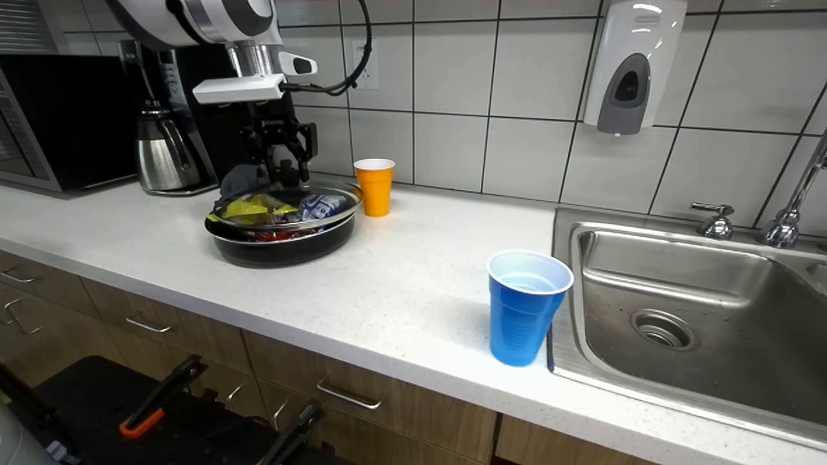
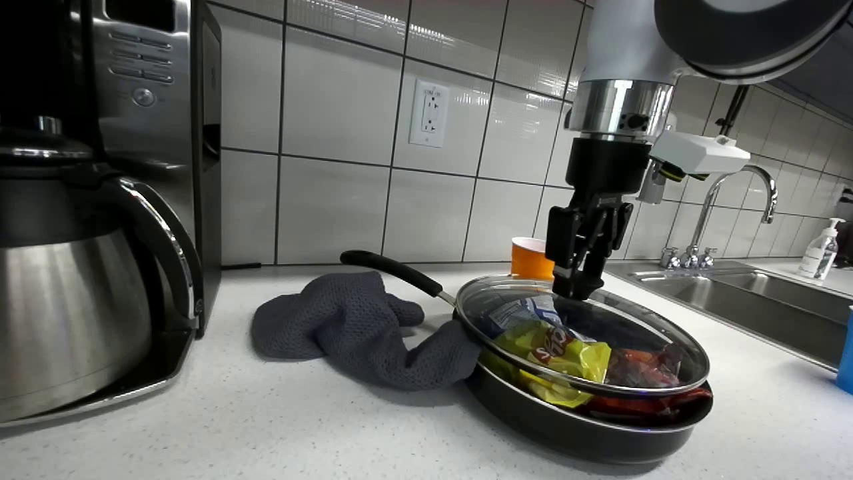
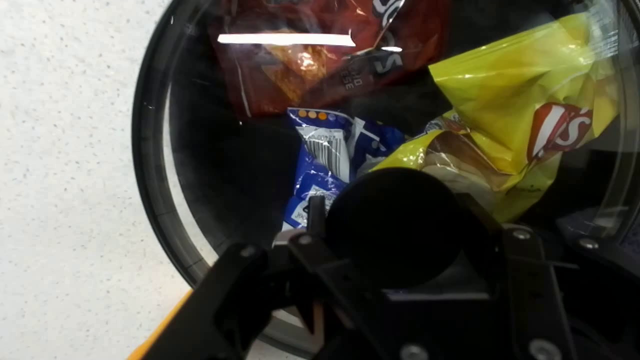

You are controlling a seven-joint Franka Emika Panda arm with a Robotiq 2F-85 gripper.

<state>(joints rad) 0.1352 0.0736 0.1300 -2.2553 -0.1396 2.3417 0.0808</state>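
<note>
My gripper is shut on the round black knob of a glass lid, with a finger against each side of it in the wrist view. The clear lid with its dark rim sits slightly tilted over a black pan, and a gap shows between the two rims. Inside the pan lie a yellow chip bag, a red chip bag and a blue packet, seen through the glass. In an exterior view, the jaws come straight down onto the lid's middle. The lid's contact with the bags is hard to make out.
A dark grey cloth lies against the pan, near its handle. Behind the pan stands an orange cup. A coffee maker with a steel carafe, a blue cup and a sink are also on the counter.
</note>
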